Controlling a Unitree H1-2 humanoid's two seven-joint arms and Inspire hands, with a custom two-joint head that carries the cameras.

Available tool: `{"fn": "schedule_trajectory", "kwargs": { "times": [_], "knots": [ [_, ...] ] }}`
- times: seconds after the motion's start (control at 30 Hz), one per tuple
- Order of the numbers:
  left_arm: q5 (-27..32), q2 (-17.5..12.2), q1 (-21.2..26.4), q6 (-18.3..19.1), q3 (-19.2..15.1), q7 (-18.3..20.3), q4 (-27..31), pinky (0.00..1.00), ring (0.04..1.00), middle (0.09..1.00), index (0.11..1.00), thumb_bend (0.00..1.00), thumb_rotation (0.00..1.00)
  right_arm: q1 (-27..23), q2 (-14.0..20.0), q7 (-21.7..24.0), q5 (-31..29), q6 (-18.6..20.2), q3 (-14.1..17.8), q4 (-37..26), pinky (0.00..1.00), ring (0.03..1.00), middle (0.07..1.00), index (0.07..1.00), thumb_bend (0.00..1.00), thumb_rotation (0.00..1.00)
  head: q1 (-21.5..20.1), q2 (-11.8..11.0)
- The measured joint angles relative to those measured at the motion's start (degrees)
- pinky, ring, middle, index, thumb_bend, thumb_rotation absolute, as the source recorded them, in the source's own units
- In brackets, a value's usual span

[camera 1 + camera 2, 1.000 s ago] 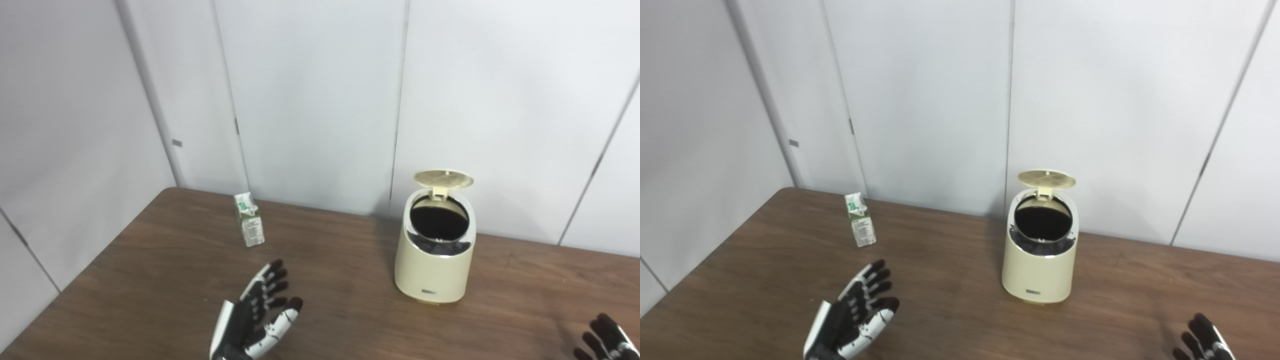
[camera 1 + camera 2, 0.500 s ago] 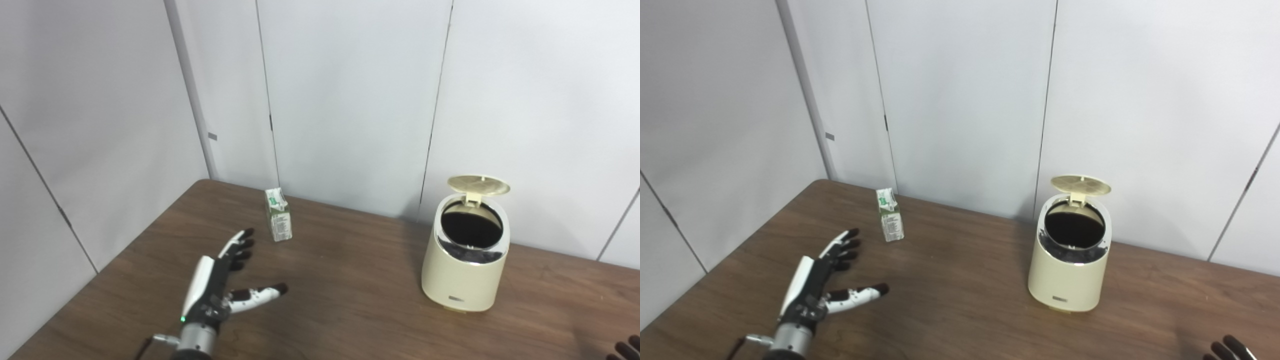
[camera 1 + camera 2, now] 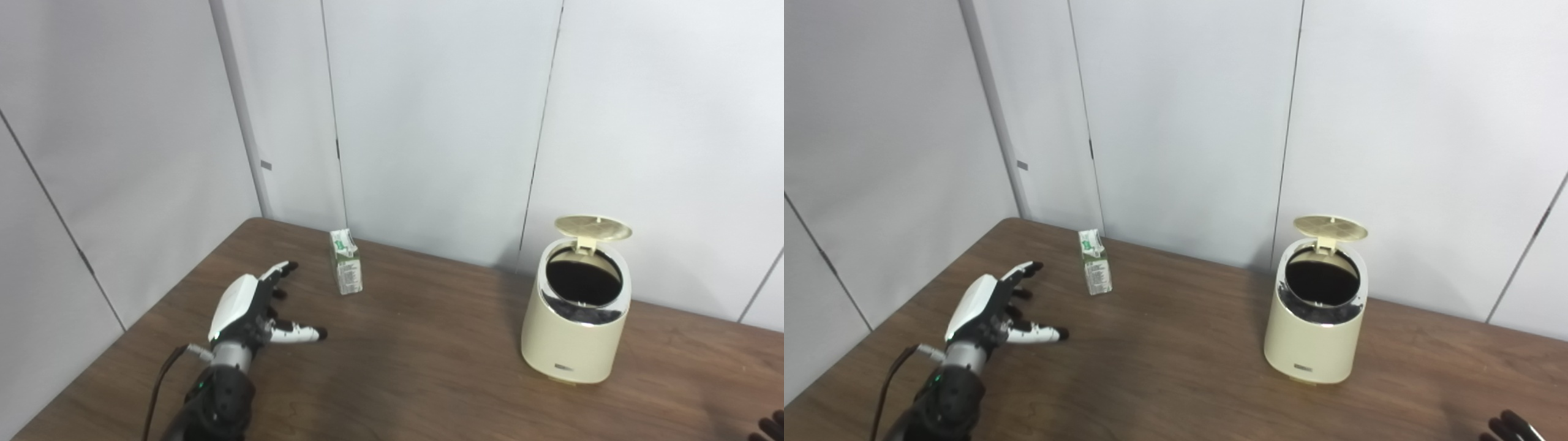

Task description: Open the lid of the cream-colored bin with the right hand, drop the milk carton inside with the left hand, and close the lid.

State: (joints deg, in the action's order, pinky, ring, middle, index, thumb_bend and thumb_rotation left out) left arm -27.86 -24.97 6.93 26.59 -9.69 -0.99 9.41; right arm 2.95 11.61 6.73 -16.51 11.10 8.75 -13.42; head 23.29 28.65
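The green and white milk carton (image 3: 346, 261) stands upright near the table's far edge, left of centre. The cream-colored bin (image 3: 574, 334) stands to the right with its round lid (image 3: 593, 228) flipped up and its dark inside showing. My left hand (image 3: 256, 305) is open and empty, fingers spread, above the table left of and nearer than the carton, a short gap away. My right hand (image 3: 1511, 427) shows only as dark fingertips at the bottom right corner, far from the bin.
The brown wooden table (image 3: 416, 361) runs up to white wall panels behind and to the left. The table's left edge lies close to my left arm. A cable runs along my left forearm (image 3: 211, 398).
My left hand has moved forward and left toward the carton, palm turning down. My right hand has sunk toward the bottom edge. The camera has panned left.
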Motion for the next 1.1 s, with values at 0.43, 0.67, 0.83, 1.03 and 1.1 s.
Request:
{"fn": "schedule_trajectory", "kwargs": {
  "times": [0.43,0.67,0.83,1.03,1.1],
  "knots": [
    [2.01,-2.93,9.19,0.19,1.74,3.52,-7.92,0.71,0.849,0.932,0.95,0.94,0.2,-0.99,0.13,0.11,-0.16,0.31,0.06,-0.19,0.78,0.88,0.893,0.875,0.77,0.95,-0.44,0.35],
    [3.59,-3.25,11.99,0.18,1.81,4.21,-10.08,0.73,0.862,0.939,0.959,0.95,0.18,-1.17,0.92,2.17,-0.7,0.26,0.01,0.01,0.76,0.89,0.914,0.894,0.86,0.93,-0.44,0.44],
    [3.7,-3.92,14.35,0.23,2.1,5.69,-13.22,0.74,0.877,0.948,0.958,0.96,0.18,-1.37,1.47,2.71,-0.86,0.03,0.08,0.38,0.76,0.889,0.911,0.895,0.85,0.93,-0.53,0.53],
    [3.13,-3.93,17.56,0.48,2.01,8.73,-15.7,0.72,0.874,0.946,0.962,0.96,0.17,-1.5,1.43,3.18,-1.02,0.04,0.1,1.08,0.77,0.893,0.915,0.89,0.86,0.92,-0.7,0.62],
    [2.4,-3.95,18.27,0.49,2.15,9.88,-16.27,0.73,0.886,0.955,0.968,0.95,0.18,-1.5,1.4,3.1,-1.02,0.07,0.1,1.08,0.78,0.896,0.917,0.892,0.85,0.92,-0.97,0.62]
  ]
}}
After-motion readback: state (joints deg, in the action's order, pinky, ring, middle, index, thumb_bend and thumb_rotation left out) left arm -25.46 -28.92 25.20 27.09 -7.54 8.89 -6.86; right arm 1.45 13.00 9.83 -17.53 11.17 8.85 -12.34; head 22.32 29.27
